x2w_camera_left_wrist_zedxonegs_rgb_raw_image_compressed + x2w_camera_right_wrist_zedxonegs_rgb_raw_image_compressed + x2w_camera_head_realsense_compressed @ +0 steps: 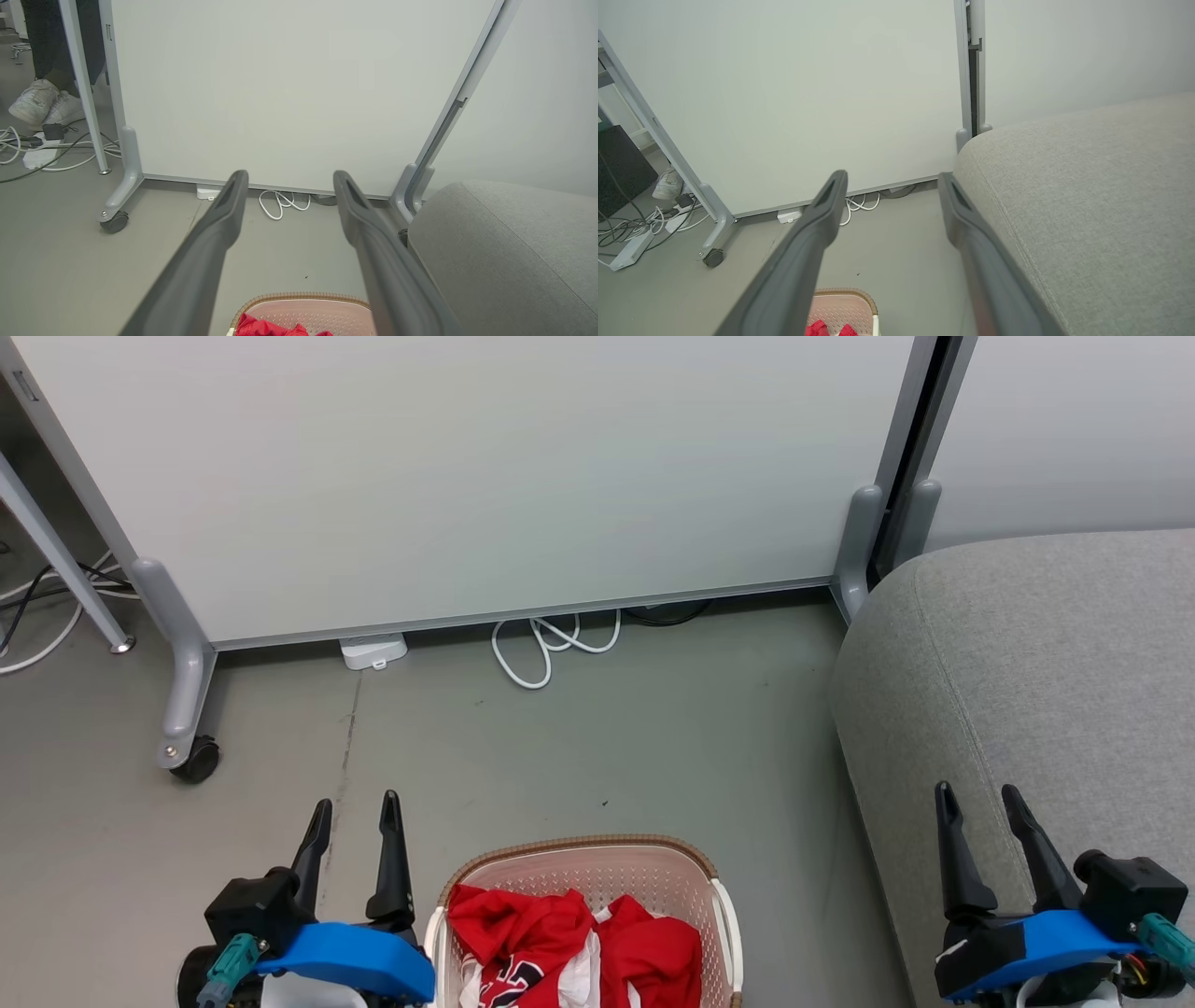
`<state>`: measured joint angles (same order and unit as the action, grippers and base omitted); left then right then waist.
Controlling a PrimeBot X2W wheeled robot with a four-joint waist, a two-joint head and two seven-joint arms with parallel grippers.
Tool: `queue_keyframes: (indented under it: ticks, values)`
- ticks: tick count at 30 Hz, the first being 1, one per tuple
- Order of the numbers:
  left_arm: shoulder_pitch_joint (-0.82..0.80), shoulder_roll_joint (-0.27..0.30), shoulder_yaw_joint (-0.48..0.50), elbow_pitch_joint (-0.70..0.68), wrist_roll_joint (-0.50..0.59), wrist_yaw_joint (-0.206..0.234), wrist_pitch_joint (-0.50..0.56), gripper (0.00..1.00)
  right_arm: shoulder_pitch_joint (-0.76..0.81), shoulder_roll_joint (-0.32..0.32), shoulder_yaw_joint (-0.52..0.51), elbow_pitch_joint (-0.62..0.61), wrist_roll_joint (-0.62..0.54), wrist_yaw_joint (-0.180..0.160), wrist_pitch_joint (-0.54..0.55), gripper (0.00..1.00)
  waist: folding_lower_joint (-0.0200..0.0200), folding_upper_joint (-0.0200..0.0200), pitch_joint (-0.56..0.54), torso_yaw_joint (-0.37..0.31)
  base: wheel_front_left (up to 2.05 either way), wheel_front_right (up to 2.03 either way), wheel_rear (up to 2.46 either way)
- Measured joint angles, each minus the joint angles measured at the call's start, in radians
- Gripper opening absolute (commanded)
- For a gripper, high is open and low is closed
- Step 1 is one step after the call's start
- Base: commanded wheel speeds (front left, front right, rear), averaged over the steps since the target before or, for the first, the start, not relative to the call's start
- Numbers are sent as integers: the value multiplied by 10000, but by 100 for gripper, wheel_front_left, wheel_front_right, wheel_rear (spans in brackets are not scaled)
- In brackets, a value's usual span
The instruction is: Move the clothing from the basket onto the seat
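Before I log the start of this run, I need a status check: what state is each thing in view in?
left tool: open, holding nothing.
right tool: open, holding nothing.
clothing: crumpled, lying in the basket.
basket: upright on the floor, clothing inside.
seat: no clothing on the part that shows.
white cable: looped loosely on the floor.

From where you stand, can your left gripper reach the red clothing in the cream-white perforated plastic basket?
Probably yes. The left gripper hangs open just left of the open-topped basket; the red clothing lies heaped inside with nothing over it. It would need to swing right and dip.
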<state>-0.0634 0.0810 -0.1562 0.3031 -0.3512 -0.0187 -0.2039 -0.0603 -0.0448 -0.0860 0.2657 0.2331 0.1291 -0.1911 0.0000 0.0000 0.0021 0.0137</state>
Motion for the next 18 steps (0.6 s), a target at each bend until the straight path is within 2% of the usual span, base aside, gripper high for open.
queue_keyframes:
  ticks: [11, 18]
  values:
    - [0, -138, 184, 153, 449, -12, -198, 100, 1, -10, 40, 25, -846, 0, -213, 100, 0, 0, -19, -9, 0, 0, 0]
    - [21, -209, 347, 238, 550, -182, -357, 100, 10, -17, 117, 33, -1304, 2, -322, 100, 0, 0, -57, -35, 0, 0, 0]
